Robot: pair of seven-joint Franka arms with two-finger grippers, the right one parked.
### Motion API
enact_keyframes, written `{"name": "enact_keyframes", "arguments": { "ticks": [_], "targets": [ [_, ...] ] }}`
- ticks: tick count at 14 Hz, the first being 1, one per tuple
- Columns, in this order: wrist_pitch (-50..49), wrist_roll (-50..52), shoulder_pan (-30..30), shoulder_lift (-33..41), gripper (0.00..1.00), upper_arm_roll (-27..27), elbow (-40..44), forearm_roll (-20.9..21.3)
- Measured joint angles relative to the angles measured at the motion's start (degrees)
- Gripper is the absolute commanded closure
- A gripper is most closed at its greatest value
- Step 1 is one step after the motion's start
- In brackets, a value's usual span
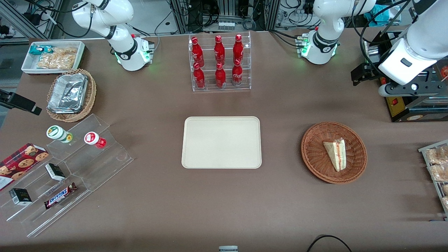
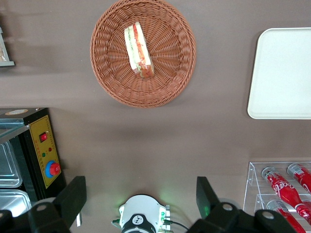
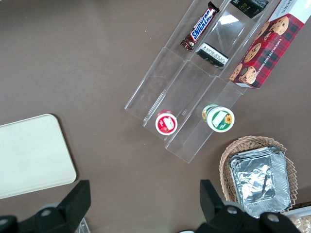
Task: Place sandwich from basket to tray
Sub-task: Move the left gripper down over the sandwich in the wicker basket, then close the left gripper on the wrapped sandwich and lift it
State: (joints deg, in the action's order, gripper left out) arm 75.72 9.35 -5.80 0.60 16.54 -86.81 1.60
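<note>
The sandwich [image 1: 336,154] [image 2: 138,51], a white-bread wedge with a red and green filling stripe, lies in the round reddish-brown wicker basket [image 1: 315,154] [image 2: 170,73]. The cream tray [image 1: 221,142] [image 2: 284,73] [image 3: 29,155] lies flat mid-table with nothing on it, beside the basket toward the parked arm's end. My gripper [image 1: 360,75] [image 2: 141,196] hangs high above the table, farther from the front camera than the basket, near a black box. It is open wide with nothing between its fingers [image 2: 73,199].
A black control box with a red button [image 1: 413,105] [image 2: 43,153] stands under the working arm. A clear rack of red bottles [image 1: 219,63] [image 2: 286,187] stands farther back than the tray. A wire rack of bagged snacks [image 1: 437,168] sits at the working arm's table edge.
</note>
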Motion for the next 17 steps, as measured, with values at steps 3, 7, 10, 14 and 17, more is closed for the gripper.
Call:
{"name": "enact_keyframes", "arguments": {
  "ticks": [3,7,10,14,17],
  "targets": [
    [0.21,0.0,0.02,-0.23,0.0,0.0,-0.14,0.0],
    [6.91,0.11,-0.59,-3.88,0.0,-0.67,-3.73,0.09],
    [19.05,2.71,-1.42,-7.77,0.0,-1.85,-12.75,0.13],
    [38.52,14.94,-1.99,-10.87,0.0,-4.13,-26.06,0.12],
    [46.42,20.66,-2.6,-12.35,0.0,-4.17,-31.88,0.12]
  ]
}}
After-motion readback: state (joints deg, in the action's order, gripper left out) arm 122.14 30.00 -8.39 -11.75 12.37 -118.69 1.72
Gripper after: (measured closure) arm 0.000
